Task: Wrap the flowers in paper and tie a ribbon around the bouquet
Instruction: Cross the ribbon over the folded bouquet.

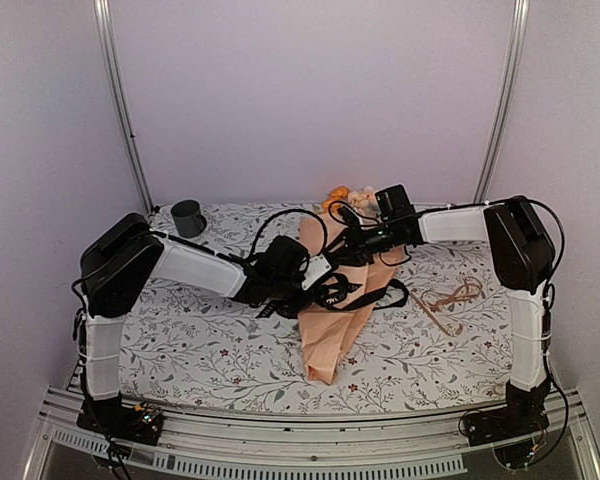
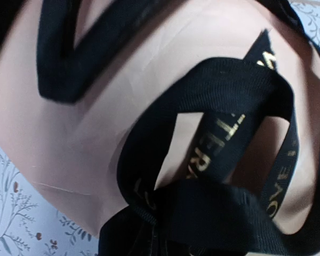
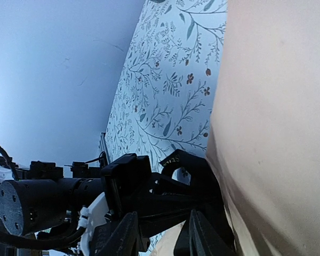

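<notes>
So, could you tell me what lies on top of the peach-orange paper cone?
A flat black ribbon with gold lettering loops across the paper; its flowers show at the far end.

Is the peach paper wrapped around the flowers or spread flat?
Wrapped: the paper forms a cone, the flowers showing at its far end.

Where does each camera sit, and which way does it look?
Top external: above and behind the bases, looking down on the table cover; left arm and right arm show whole, meeting over the bouquet.
Left wrist: on the left arm's wrist, looking close at the ribbon looped on the paper; nothing of the robot itself shows clearly.
Right wrist: on the right arm's wrist, rolled sideways, looking past the paper toward the left arm; dark fingers at the bottom.
Shared: both wrist views show the paper and table cover.
</notes>
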You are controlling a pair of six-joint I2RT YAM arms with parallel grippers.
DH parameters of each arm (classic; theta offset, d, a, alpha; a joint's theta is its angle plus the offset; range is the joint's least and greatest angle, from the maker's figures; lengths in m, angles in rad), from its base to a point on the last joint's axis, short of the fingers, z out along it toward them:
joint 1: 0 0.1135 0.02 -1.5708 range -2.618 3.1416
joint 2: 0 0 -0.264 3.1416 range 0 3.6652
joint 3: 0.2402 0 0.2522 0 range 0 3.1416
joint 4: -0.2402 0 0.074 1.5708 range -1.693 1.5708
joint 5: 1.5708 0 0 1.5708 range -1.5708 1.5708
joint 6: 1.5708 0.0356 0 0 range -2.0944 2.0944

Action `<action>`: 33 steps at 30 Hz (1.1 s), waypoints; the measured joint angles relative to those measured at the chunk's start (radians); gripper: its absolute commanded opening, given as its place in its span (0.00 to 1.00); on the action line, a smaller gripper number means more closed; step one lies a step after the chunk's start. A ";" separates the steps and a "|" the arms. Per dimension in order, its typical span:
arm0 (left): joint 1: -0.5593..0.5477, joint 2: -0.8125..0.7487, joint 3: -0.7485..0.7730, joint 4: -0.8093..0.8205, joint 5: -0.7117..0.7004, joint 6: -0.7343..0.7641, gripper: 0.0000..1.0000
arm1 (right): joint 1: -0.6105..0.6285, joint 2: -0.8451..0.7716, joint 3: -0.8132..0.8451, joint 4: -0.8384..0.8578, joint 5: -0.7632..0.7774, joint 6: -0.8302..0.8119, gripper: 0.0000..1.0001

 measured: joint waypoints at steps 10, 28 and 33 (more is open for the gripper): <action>0.021 0.055 0.013 0.000 0.109 -0.046 0.00 | -0.027 -0.017 -0.076 0.013 0.048 0.067 0.33; 0.049 0.055 0.013 0.003 0.206 -0.087 0.00 | 0.007 -0.176 -0.251 -0.043 0.203 0.011 0.21; 0.051 0.055 0.013 0.020 0.230 -0.086 0.00 | 0.020 -0.105 -0.220 -0.134 0.218 -0.043 0.13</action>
